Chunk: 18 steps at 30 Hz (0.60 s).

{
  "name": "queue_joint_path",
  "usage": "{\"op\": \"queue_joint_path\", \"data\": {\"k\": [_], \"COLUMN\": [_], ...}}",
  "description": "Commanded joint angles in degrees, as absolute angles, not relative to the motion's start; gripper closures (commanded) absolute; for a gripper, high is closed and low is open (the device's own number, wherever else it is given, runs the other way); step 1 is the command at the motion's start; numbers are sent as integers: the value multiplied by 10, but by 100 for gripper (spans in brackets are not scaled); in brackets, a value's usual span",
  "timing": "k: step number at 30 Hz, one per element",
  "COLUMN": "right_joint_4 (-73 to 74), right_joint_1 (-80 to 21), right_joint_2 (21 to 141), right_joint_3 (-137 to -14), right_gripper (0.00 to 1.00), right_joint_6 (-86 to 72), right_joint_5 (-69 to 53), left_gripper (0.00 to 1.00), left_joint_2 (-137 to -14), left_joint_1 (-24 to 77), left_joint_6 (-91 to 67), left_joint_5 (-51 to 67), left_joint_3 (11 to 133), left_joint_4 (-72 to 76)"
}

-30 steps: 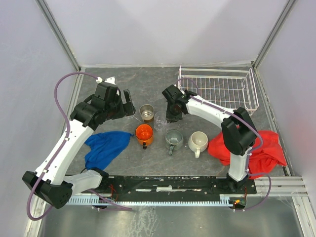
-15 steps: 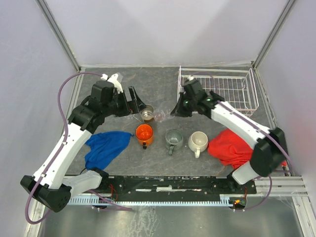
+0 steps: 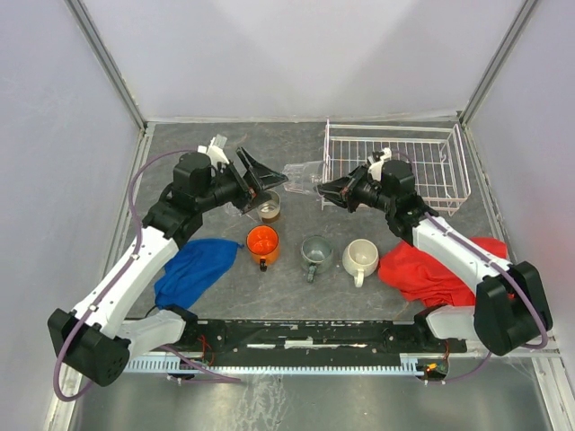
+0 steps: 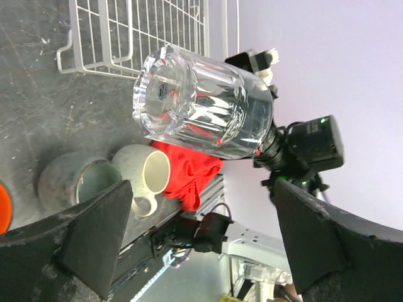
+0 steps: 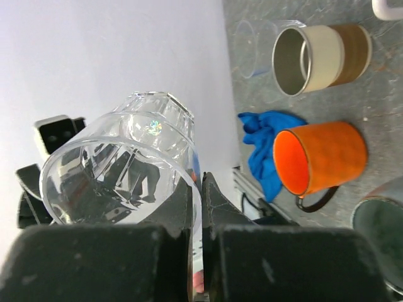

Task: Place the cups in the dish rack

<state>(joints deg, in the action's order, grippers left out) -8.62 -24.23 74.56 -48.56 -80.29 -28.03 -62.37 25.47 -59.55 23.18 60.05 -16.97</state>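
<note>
One clear tumbler [image 3: 304, 172] hangs sideways at upper centre, just left of the dish rack [image 3: 386, 127], pinched at its rim by the right gripper [image 3: 326, 189]. Left gripper [image 3: 274, 180] spread wide, facing its base.

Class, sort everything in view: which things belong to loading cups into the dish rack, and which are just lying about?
Job: raised glass tumbler, second glass tumbler, tan cup, orange mug, grey-green mug, cream mug, dish rack.
Lying about: blue cloth, red cloth.

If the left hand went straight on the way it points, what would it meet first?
Probably the clear glass tumbler, gripped by the right hand, ahead of the open left hand; depth is unclear.
</note>
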Motion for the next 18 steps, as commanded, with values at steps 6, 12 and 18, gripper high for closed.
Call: {"op": "queue_joint_path", "data": {"k": [6, 12, 18], "right_joint_4": [-342, -338, -329], "right_joint_1": [-238, -240, -250], "right_joint_2": [724, 729, 740], "right_joint_3": [-442, -455, -461], "right_gripper": [99, 100, 100], "right_joint_6": [-974, -984, -983], "right_joint_5": [-314, -330, -338], "left_gripper": [1, 1, 1], "left_joint_2": [-627, -653, -683], "left_joint_1": [253, 252, 253], "left_joint_6": [-710, -706, -722], "left_joint_5": [231, 225, 233], "left_joint_3": [581, 589, 604], "left_joint_4": [-18, -8, 32]}}
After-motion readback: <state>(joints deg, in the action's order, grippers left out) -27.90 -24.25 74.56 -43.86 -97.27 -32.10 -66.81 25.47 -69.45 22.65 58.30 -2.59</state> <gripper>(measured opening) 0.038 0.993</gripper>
